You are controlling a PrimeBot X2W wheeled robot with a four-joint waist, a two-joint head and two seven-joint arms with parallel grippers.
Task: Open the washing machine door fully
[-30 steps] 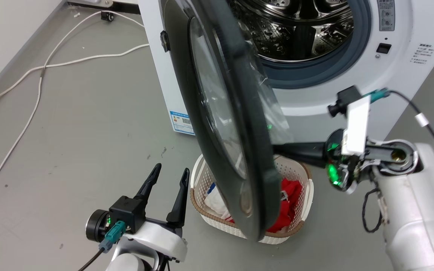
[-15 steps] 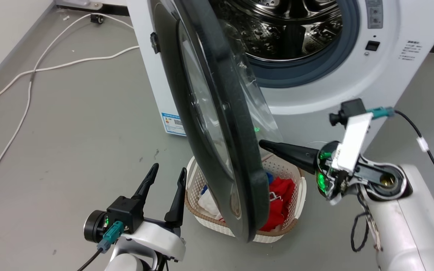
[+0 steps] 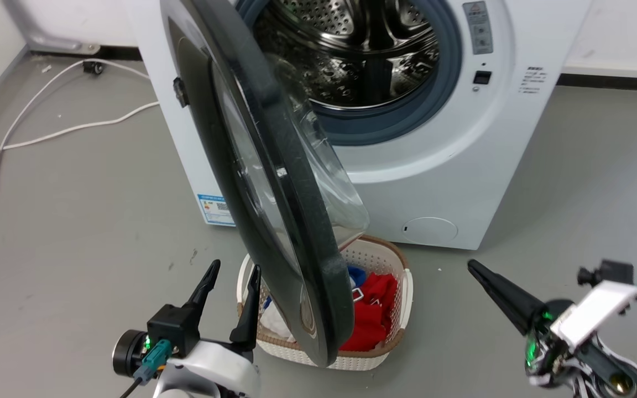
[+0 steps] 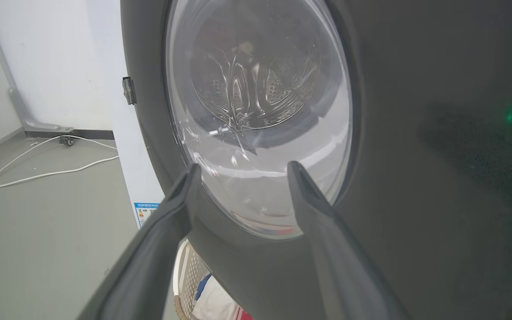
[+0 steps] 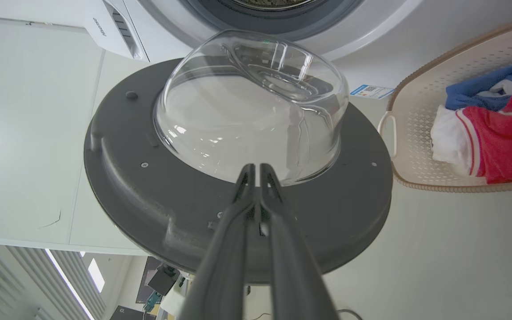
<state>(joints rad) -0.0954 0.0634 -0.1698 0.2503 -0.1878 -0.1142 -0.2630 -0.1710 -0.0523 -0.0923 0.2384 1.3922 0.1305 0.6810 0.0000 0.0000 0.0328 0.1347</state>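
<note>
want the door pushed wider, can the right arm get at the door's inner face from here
Probably yes. The right tool, shut, points at the inner face of the washing machine door, apart from it, with nothing between them; the laundry basket sits off to the side.

"Hisense", faintly, on the washing machine [image 5: 127, 26] top panel; blue sticker [image 3: 216, 209] and warning labels illegible

Washing machine [image 3: 434, 182]: one. Washing machine door [image 3: 329, 293]: one, with one glass bowl [image 3: 343, 204]. Laundry basket [image 3: 376, 260]: one. Cloth in it: three colours I can tell apart, red [image 3: 374, 309], white [image 3: 280, 326], blue [image 3: 357, 273]. White cables [image 3: 64, 132] on floor: two. Blue sticker [image 3: 214, 209]: one. Round filter cap [image 3: 430, 229]: one. My grippers: two, left gripper [image 3: 235, 266] and right gripper [image 3: 473, 266], two fingers [image 3: 205, 284] each.
</note>
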